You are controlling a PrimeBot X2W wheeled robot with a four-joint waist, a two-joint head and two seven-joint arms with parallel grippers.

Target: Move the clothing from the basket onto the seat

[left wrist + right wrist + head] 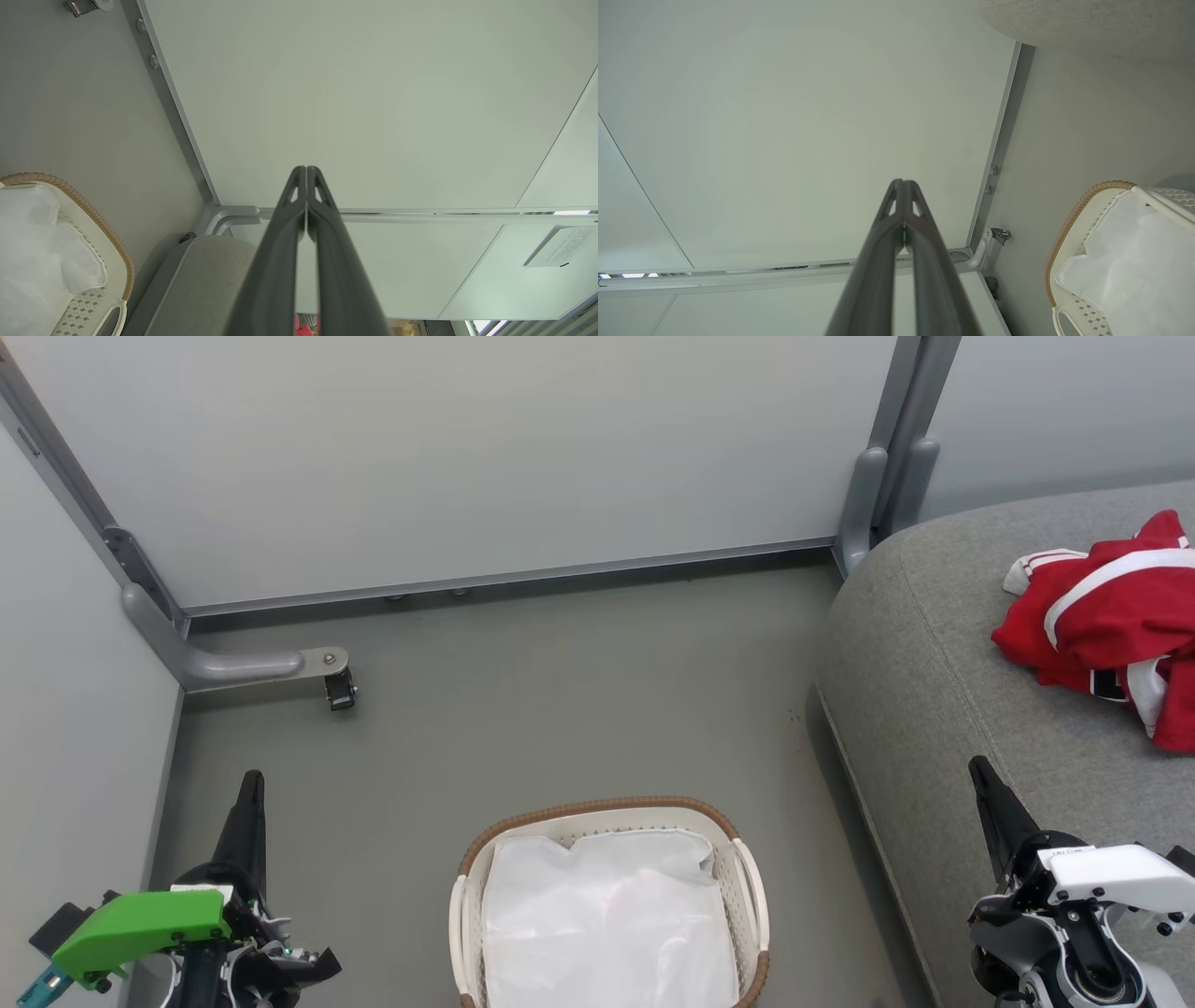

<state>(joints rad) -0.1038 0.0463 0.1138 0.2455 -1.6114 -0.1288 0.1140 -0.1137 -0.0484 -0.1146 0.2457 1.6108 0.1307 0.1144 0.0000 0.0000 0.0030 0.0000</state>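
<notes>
The red clothing with white stripes lies bunched on the grey seat at the right of the head view. On the floor at bottom centre stands the cream basket with its brown rim, and a white liner sheet lies inside it. My left gripper is shut and empty at lower left, well left of the basket. At lower right, my right gripper is shut and empty over the seat's front edge. In the wrist views, the left gripper and the right gripper each show fingers pressed together.
Pale partition panels with grey metal frames close off the back and left. A metal foot with a caster juts onto the grey floor at the left. Open floor lies between the panels, basket and seat.
</notes>
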